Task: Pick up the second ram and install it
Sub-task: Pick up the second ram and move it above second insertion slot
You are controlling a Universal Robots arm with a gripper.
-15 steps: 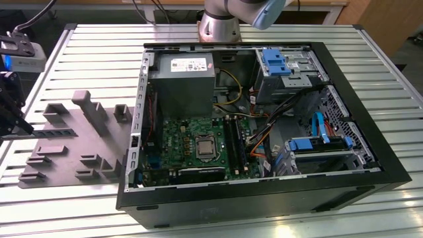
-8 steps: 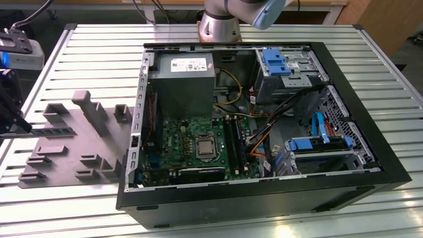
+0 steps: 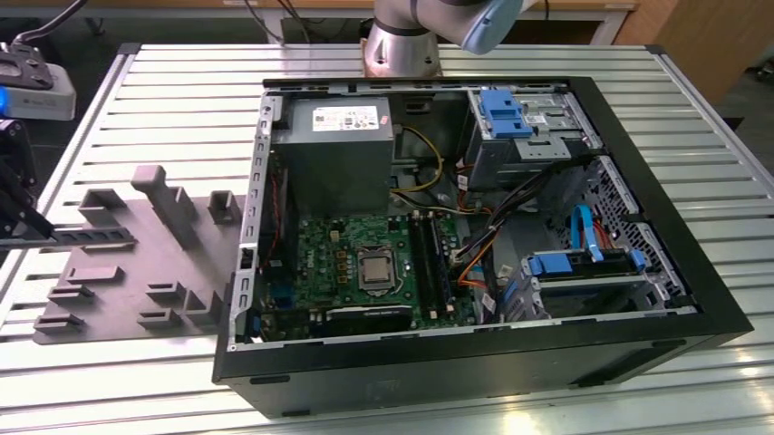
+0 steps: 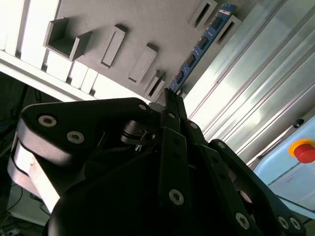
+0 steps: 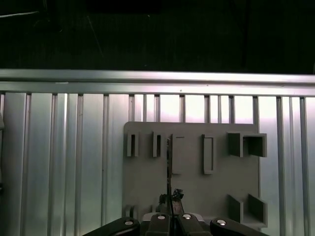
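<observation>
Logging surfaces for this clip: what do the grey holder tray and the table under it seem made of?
Holder tray: matte grey plastic, it seems; dull, no glare. Table: bare ribbed metal, likely aluminium; its slats reflect light brightly.

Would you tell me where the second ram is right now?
In the second wrist view the second ram is held in the pincer over the grey holder tray, which lies at the exterior view's left.

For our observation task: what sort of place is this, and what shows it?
Probably a robotics workbench for computer assembly: an open computer case lies on a slatted metal table, a grey holder tray beside it, and the gripper holds the second ram.
</observation>
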